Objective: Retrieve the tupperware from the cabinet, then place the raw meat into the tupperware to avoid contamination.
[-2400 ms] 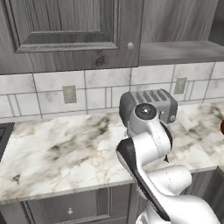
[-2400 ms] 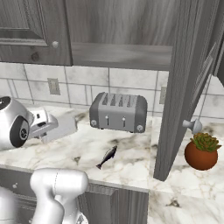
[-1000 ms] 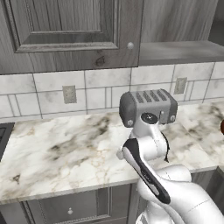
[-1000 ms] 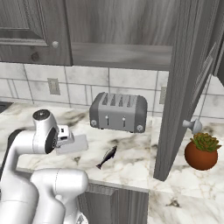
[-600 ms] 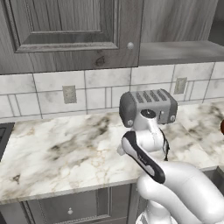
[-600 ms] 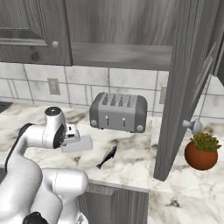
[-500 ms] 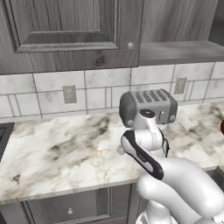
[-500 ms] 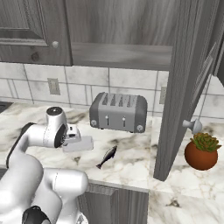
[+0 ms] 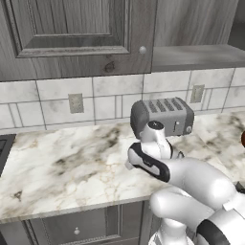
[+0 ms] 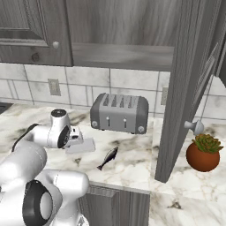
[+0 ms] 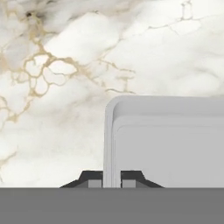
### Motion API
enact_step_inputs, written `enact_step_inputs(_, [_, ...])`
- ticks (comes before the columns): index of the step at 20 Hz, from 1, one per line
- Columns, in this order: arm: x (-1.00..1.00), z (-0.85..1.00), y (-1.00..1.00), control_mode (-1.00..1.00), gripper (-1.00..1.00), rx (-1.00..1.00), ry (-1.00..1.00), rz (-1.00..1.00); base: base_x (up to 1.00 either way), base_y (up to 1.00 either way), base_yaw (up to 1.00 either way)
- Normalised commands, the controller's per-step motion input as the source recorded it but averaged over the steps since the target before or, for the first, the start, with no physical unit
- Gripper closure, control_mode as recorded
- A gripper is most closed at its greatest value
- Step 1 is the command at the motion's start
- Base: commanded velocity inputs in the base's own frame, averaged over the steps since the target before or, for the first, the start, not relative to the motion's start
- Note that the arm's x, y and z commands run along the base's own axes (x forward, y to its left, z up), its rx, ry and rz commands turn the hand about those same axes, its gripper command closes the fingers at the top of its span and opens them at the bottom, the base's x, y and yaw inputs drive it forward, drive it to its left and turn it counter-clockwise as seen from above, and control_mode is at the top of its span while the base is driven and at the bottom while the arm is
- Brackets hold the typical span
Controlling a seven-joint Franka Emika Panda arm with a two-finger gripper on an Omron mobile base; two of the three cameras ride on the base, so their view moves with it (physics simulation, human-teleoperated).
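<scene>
The tupperware (image 10: 82,145) is a flat whitish box held level, low over the marble counter (image 10: 132,163); I cannot tell if it touches. My gripper (image 10: 73,140) is shut on its left rim. In the hand view the box (image 11: 170,140) fills the lower right, and my gripper (image 11: 112,181) pinches its edge between the two dark fingertips. The raw meat (image 10: 108,158), a small dark fish shape, lies on the counter a little right of the box. The cabinet (image 9: 72,33) hangs above, and its open door (image 10: 185,88) stands at the right.
A grey four-slot toaster (image 10: 119,112) stands against the tiled wall behind the fish. A potted plant (image 10: 203,152) sits right of the open door. A wall outlet (image 10: 54,87) is at the left, and drawer fronts (image 9: 76,225) run below the counter edge.
My arm has carried the tupperware to the right and down toward the counter, closer to the fish. The fish and the toaster have not moved.
</scene>
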Motion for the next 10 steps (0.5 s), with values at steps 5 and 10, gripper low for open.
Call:
enact_step_inputs(5, [0.0, -0.49, -0.05, -1.0, 1.0, 0.0, -0.02, 0.0, 0.0, 0.0, 0.0])
enact_step_inputs(10, [0.0, -0.45, -0.04, -1.0, 1.0, 0.0, 0.0, -0.02, 0.0, 0.0, 0.0])
